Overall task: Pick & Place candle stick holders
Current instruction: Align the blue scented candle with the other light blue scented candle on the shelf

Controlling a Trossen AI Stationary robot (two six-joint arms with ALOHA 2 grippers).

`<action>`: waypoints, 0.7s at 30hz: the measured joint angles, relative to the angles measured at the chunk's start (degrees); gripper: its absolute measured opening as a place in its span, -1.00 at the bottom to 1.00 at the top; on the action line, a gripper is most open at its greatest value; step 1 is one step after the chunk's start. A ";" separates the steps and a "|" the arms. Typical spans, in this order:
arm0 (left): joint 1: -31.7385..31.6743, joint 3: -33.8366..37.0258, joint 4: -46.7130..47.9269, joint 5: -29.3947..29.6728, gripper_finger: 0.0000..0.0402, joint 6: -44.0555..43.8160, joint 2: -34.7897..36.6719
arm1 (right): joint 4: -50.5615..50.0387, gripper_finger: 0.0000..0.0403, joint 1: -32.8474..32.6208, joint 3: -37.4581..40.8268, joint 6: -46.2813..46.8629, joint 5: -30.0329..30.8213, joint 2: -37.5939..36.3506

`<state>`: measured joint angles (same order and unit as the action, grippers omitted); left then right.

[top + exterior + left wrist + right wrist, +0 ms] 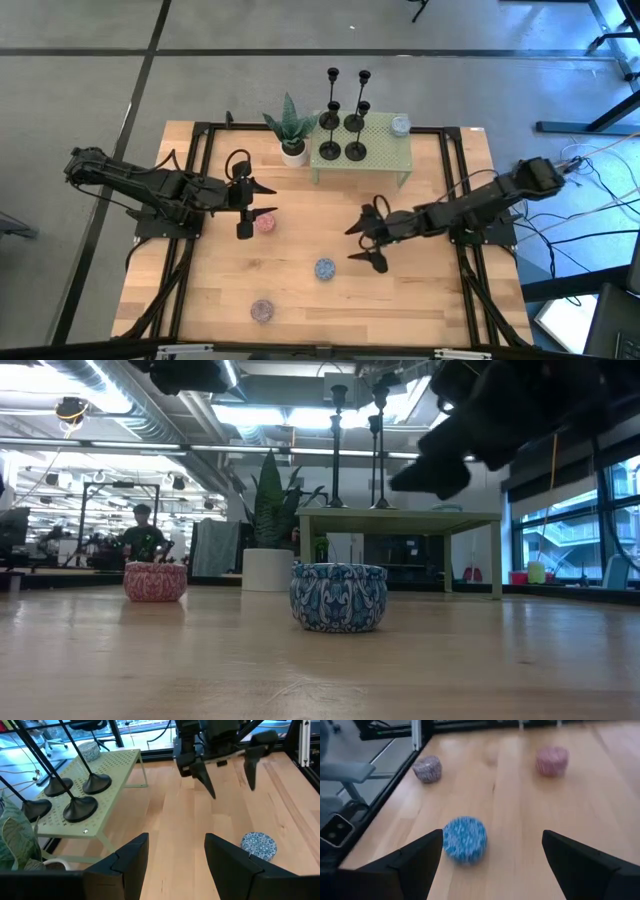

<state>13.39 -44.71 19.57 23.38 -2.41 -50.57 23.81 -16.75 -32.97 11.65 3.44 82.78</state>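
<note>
Candle stick holders upright on green stand, stems vertical, left end effector and right end effector both open, empty

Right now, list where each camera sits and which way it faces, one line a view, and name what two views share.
High view: above the table, facing straight down; both arms, left claw and right claw open.
Low view: at tabletop height, facing level across to the green stand; a dark arm blurs in from above.
Left wrist view: behind the left claw, facing the right arm and the candle stick holders.
Right wrist view: behind the right claw, facing the blue tin.
Shared: the blue tin shows in all four views.
</note>
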 joint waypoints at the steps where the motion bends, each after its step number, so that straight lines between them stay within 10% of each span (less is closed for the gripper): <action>1: 0.02 0.00 -0.02 0.00 -0.06 -0.23 0.00 | 2.40 0.71 0.00 0.00 -1.62 -0.02 1.31; 21: 0.02 0.00 1.36 -0.07 -0.05 -1.34 0.00 | 17.03 0.71 0.00 -10.68 -3.18 -12.49 25.38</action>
<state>13.41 -44.71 20.93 23.31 -3.75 -50.57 40.84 -16.75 -43.65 8.47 -9.05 108.16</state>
